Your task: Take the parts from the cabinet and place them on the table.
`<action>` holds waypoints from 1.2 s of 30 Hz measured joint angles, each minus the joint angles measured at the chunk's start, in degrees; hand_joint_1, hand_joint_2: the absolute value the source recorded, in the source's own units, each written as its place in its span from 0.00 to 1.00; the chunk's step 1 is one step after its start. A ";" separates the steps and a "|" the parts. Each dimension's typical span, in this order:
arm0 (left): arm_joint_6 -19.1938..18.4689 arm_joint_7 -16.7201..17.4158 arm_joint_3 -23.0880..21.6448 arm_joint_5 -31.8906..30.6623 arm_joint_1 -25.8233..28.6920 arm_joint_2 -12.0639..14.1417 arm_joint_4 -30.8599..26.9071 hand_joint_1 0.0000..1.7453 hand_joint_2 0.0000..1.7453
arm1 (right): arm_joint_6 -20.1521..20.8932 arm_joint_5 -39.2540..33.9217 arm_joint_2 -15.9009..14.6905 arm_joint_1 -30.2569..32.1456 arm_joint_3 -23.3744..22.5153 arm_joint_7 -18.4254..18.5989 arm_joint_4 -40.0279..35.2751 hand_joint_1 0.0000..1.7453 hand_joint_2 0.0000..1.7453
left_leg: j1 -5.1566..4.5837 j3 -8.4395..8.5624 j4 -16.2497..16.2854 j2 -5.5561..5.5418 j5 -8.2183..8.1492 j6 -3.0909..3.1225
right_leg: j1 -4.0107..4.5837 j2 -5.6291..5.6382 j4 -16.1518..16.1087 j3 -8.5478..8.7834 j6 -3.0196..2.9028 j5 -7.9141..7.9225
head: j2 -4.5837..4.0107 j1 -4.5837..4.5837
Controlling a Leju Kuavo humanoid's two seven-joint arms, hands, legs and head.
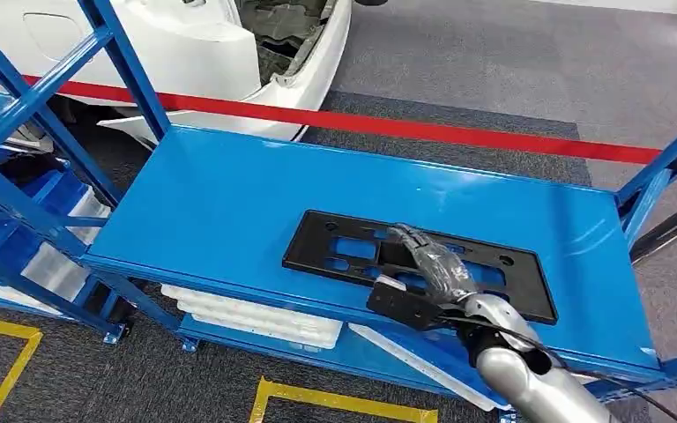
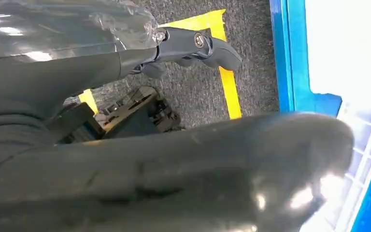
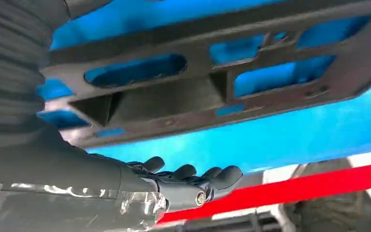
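A flat black plastic part (image 1: 335, 247) with several cut-outs lies on the blue table top (image 1: 229, 185), toward its front right. My right hand (image 1: 432, 264) reaches over the part from the near edge, fingers stretched out along its top. In the right wrist view the fingers (image 3: 193, 176) are straight and stand apart from the part (image 3: 174, 104), with blue surface showing between them. My left hand (image 2: 193, 46) hangs over the grey carpet, fingers loosely extended and holding nothing.
Blue rack posts (image 1: 44, 97) rise at the left and another at the far right (image 1: 670, 167). White foam trays (image 1: 256, 317) sit on the shelf below the table top. A white car body (image 1: 229, 44) and a red barrier tape (image 1: 458, 132) lie beyond. Yellow tape (image 1: 344, 410) marks the floor.
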 joint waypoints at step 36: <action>-0.44 2.30 0.00 -1.03 -0.88 0.00 -0.55 0.00 0.00 | -3.43 3.51 3.76 -1.70 1.49 -2.27 10.97 0.00 1.00 | 0.00 0.04 0.00 0.00 0.00 0.00 | 0.01 -0.01 0.00 0.05 0.00 0.00 | 0.00 -0.02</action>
